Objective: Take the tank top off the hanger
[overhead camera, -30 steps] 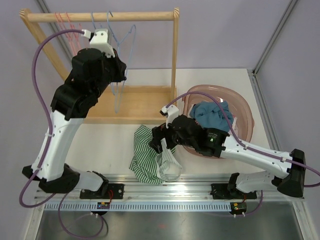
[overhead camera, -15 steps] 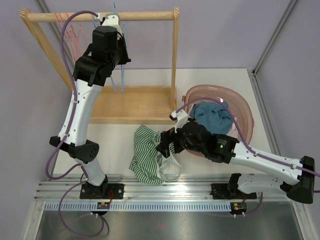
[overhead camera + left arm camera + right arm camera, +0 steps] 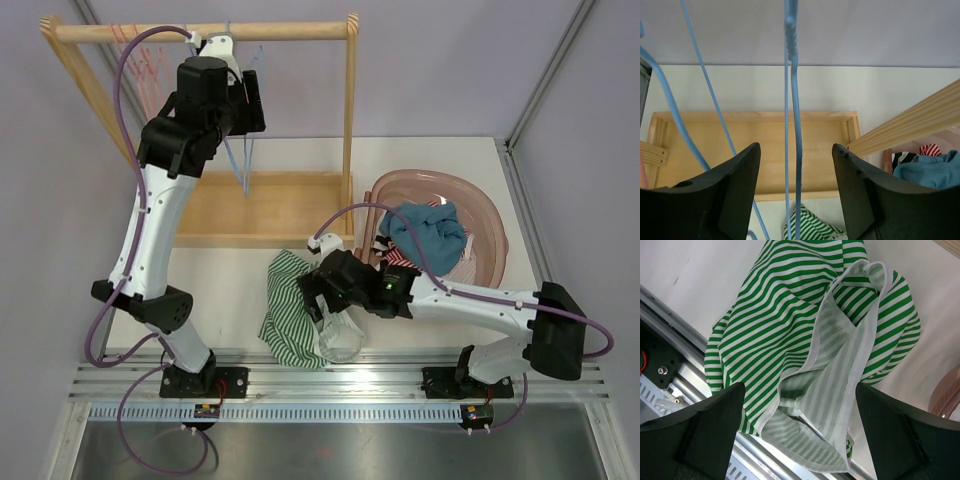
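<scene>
Overhead: The left arm is reaching high, elbow bent, its left gripper (image 3: 250, 100) up by the wooden rail (image 3: 300, 31) at the blue wire hanger (image 3: 240, 165). The right arm is stretching low, its right gripper (image 3: 315, 300) over the green-striped tank top (image 3: 285, 315), which is lying crumpled on the table's near edge.
Left wrist: The fingers (image 3: 735, 190) are standing apart, bare hanger wire between them.
Right wrist: The fingers (image 3: 715, 425) are spreading wide, gripping nothing.
Doing it well: The top looks free already, so the left arm is best drawing back without snagging wire, and the right gripper closing on the cloth.

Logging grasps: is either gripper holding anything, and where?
Nothing. Both open: left gripper straddles the hanger, right gripper hovers over the tank top.
</scene>
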Tool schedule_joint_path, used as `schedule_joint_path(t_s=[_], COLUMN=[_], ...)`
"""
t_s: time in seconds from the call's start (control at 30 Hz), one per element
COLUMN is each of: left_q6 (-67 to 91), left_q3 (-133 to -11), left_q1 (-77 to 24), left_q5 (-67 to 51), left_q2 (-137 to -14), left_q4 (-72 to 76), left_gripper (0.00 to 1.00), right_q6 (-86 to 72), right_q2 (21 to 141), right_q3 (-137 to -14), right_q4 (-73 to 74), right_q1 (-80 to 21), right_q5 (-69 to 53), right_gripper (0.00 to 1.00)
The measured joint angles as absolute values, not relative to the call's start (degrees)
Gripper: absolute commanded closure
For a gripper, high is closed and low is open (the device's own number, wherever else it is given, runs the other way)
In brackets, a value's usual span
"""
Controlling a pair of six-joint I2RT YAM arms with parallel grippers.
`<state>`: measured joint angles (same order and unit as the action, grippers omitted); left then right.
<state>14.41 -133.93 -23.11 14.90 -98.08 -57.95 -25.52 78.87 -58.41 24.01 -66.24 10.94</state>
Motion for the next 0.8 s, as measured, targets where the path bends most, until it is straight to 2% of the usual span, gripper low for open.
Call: schedule_joint_path(t_s=[0.03, 0.07, 0.1, 0.13, 0.4, 0.67, 0.73, 0.8], left_q6=[14.3, 14.3, 14.2, 14.2, 14.6, 15.8, 16.2, 16.7], left_q3=[-133.8, -133.7, -133.6, -133.4, -124.9, -101.1, -94.1, -88.1], left_q1=[-23.1, -23.1, -23.1, -23.1, -23.1, -23.1, -23.1, -23.1], left_q5=[14.5, 14.1, 13.7, 13.4, 9.0, 6.8, 7.2, 7.9], left_q2=[-97.4, -96.4, -95.2, -93.8, -76.8, -51.8, -44.7, -38.3], left_q4=[-58.0, -58.2, -58.6, -58.8, -58.7, -54.9, -53.9, -53.0], left_gripper=[0.3, 0.22, 0.14, 0.02, 0.01, 0.01, 0.01, 0.01], right_q6=[-25.5, -25.4, -25.3, -25.3, -24.6, -24.6, -24.6, -24.2], right_q2=[79.7, 80.9, 82.0, 83.0, 91.6, 103.3, 105.4, 107.0], right_q3=[-58.9, -59.7, -60.5, -61.2, -66.5, -68.4, -68.4, -68.4], right_q4=[24.0, 24.3, 24.3, 24.4, 24.9, 25.9, 25.8, 25.5], right_q1=[-66.3, -66.3, -66.3, -66.3, -66.5, -67.4, -67.6, -67.9], right_q5=[11.2, 11.7, 12.1, 12.6, 14.5, 15.5, 15.5, 15.2], right_gripper=[0.01, 0.0, 0.0, 0.0, 0.0, 0.01, 0.05, 0.2])
